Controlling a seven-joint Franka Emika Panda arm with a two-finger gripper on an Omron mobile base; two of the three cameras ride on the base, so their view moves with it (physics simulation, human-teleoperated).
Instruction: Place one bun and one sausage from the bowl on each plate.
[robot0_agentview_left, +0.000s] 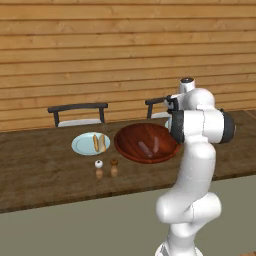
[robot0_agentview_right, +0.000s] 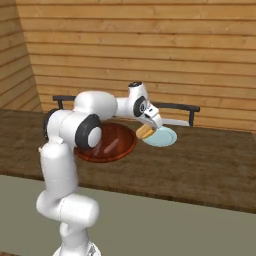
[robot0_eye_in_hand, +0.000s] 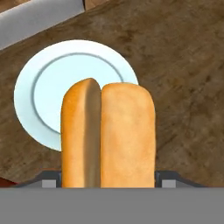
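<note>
— Golden-brown bun is clamped in the gripper, hanging over the bare pale-blue plate near the table's far edge.
— And the other plate?
— Already carries a bun; two sausages lie in the bowl.
— Next?
— Likely lower, centre over the plate, release.

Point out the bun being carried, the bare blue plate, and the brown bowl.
bun (robot0_eye_in_hand: 109, 135), hand view, its split top.
bare plate (robot0_eye_in_hand: 33, 94), hand view, its rim.
bowl (robot0_agentview_left: 131, 134), left base view, its inner wall.
</note>
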